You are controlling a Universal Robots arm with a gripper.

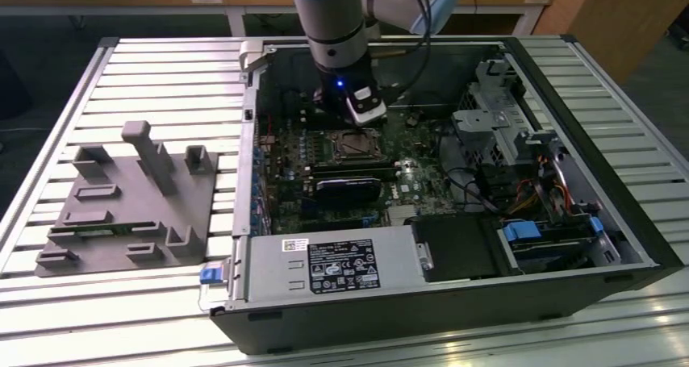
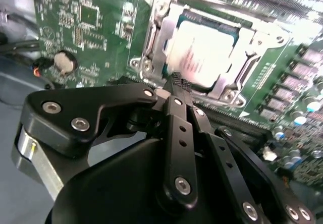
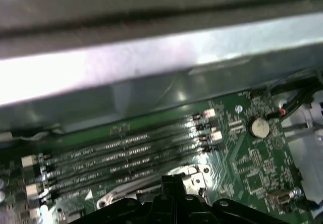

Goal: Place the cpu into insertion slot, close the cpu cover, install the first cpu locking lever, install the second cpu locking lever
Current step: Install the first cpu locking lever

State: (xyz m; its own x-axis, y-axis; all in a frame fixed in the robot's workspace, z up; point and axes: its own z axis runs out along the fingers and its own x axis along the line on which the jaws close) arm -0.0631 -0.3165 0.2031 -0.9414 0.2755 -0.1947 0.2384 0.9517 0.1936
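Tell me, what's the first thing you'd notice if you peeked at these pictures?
An open computer case lying on a slatted metal table, with a big robot arm reaching down into it. In the second wrist view, the black gripper sits right beside the shiny cpu, which lies in its insertion slot under the silver cpu cover. A grey plastic fixture rests on the table at the exterior view's left.

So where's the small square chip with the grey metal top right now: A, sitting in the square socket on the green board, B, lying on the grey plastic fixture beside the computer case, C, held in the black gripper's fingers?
A: in the second wrist view the grey-topped square chip sits inside the silver-rimmed socket, beyond the black gripper.
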